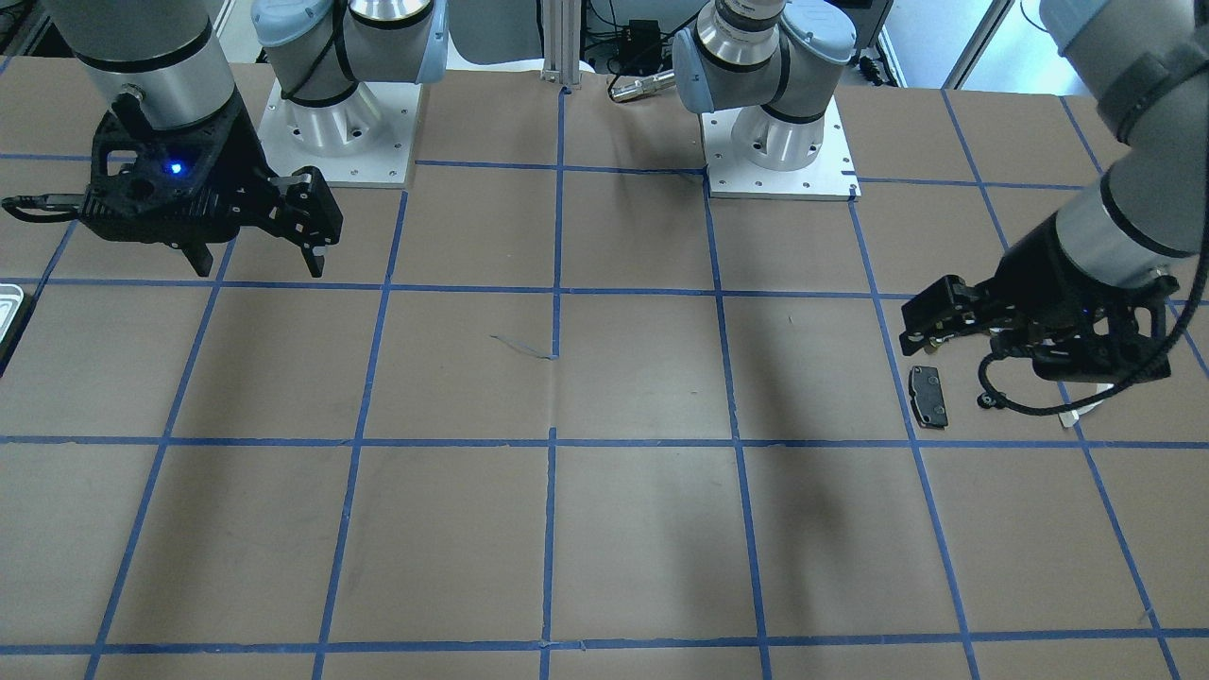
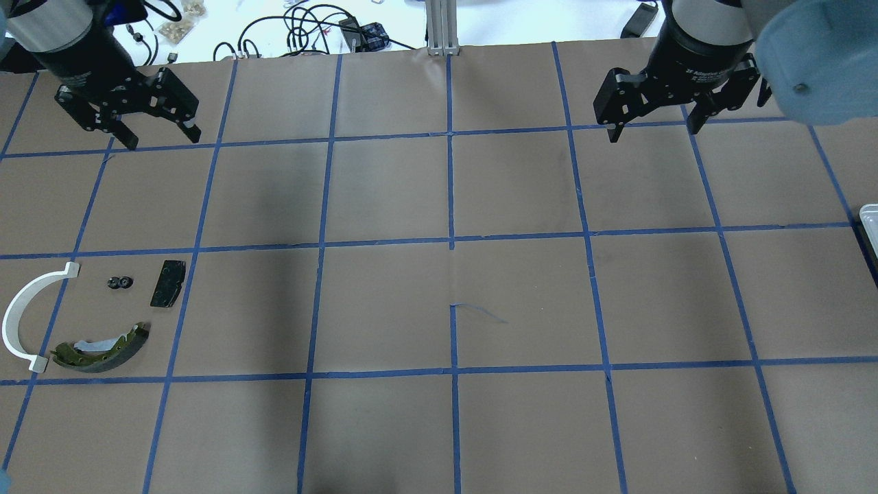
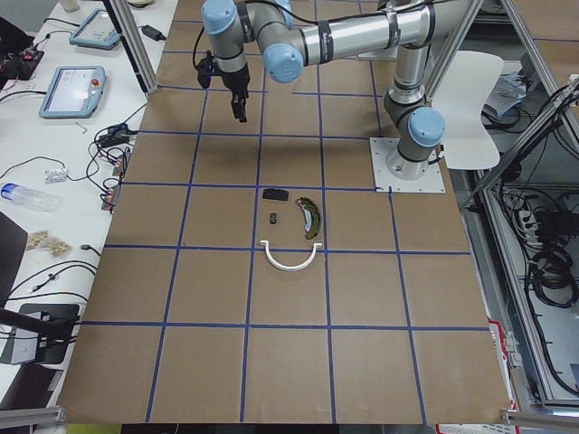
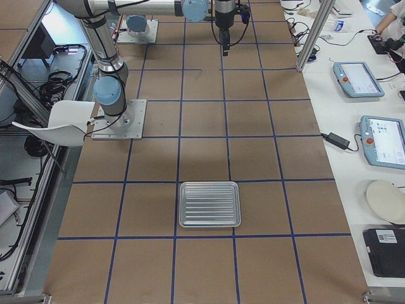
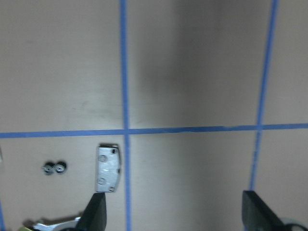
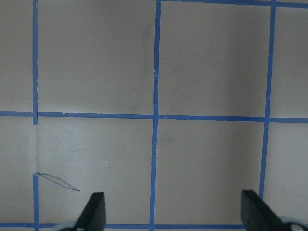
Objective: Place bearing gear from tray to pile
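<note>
The bearing gear [image 2: 120, 281] is a small dark double ring lying on the paper at the robot's left, also small in the left wrist view [image 5: 54, 168]. It lies beside a dark brake pad [image 2: 168, 283], a brake shoe [image 2: 103, 346] and a white curved piece [image 2: 24, 322]. The ribbed metal tray [image 4: 209, 204] at the robot's right holds nothing. My left gripper [image 2: 162, 140] hangs open and empty above the table, beyond the pile toward the far edge. My right gripper [image 2: 651, 132] is open and empty too, away from the tray.
Brown paper with blue tape grid lines covers the table. Both arm bases [image 1: 335, 123] stand at the robot's side. Cables and small items [image 2: 309, 27] lie beyond the far edge, and operator tablets [image 4: 357, 79] sit on a side bench.
</note>
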Available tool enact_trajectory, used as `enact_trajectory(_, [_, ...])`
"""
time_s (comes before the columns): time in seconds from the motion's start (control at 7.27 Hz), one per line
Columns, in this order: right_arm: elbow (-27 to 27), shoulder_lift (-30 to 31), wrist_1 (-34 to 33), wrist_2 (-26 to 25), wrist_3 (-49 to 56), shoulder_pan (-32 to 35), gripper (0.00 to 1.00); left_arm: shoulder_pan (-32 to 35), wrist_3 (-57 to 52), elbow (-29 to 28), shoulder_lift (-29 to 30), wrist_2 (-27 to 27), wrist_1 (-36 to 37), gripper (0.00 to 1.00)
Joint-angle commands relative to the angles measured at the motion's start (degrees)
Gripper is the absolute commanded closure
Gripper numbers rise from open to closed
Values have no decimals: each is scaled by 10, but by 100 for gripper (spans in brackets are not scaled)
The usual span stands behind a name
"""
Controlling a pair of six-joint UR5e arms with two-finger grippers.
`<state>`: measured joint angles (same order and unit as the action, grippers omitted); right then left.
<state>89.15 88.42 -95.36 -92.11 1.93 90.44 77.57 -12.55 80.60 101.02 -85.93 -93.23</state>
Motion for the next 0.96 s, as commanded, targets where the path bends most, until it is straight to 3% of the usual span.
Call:
enact_trajectory(0.0, [0,0,0,0,0,0,0,59,25,9,-32,2,-21,0])
enact_trajectory(0.41, [1,0,0,0,0,0,0,63,25,89,-91,-23,-15,0])
enact_trajectory(0.83, [0,0,0,-4,0,-1,0,65,27,112,-124,-43,-20,0])
